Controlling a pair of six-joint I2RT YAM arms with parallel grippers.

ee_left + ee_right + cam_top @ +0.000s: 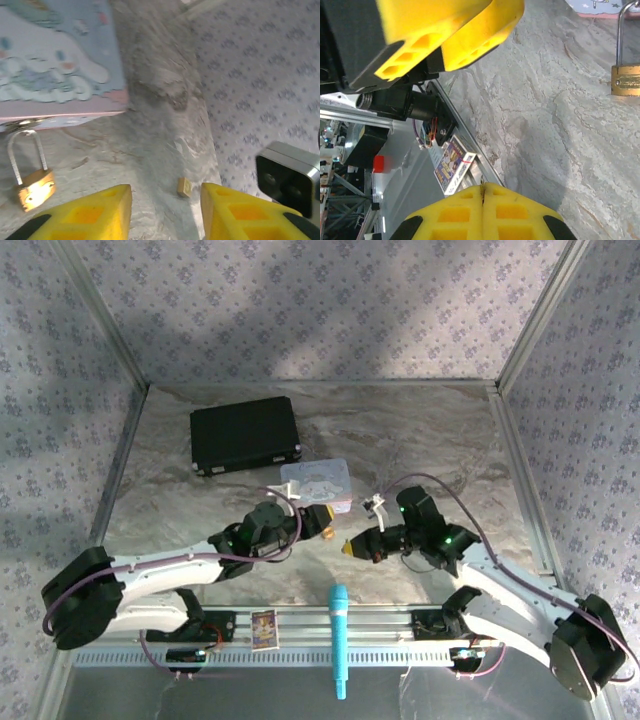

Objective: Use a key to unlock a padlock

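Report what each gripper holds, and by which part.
Left gripper is open and holds nothing. Right gripper is shut flush; whether the key is pinched inside cannot be told.

Top camera sits high behind my bases, looking down over the grey marbled table (420, 440). My left wrist camera skims low, facing out past my left gripper (165, 200), with the small brass padlock with silvery shackle (34, 189) close by. My right wrist camera, equally near the surface, catches that padlock too, at its right edge.
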